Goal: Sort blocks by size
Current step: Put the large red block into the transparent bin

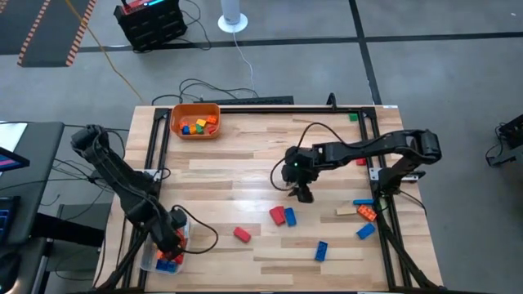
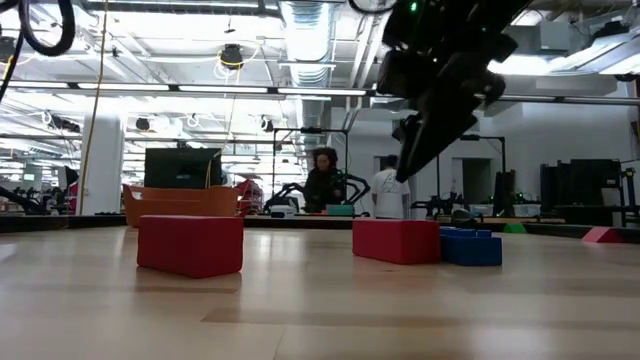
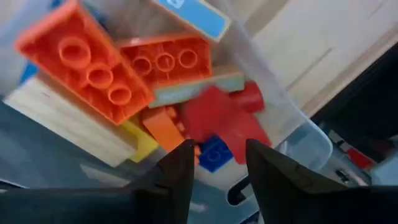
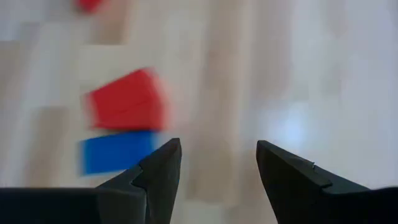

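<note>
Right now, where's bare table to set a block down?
Free: the wide middle between the orange bin and the red block. Crowded: around the red-blue pair under the right gripper, the right-edge cluster, and the clear tub.

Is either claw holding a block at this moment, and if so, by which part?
Neither. The right claw hangs open and empty above the table, near a red block. The left claw is open over the clear tub of blocks, gripping none.

The left gripper (image 1: pixel 170 243) hangs over a clear tub (image 1: pixel 160 263) of blocks at the table's (image 1: pixel 245 171) near-left corner. The right gripper (image 1: pixel 303 194) hovers mid-table, near a red block (image 1: pixel 278 215) touching a blue block (image 1: pixel 290 217). An orange bin (image 1: pixel 195 120) holds more.
</note>
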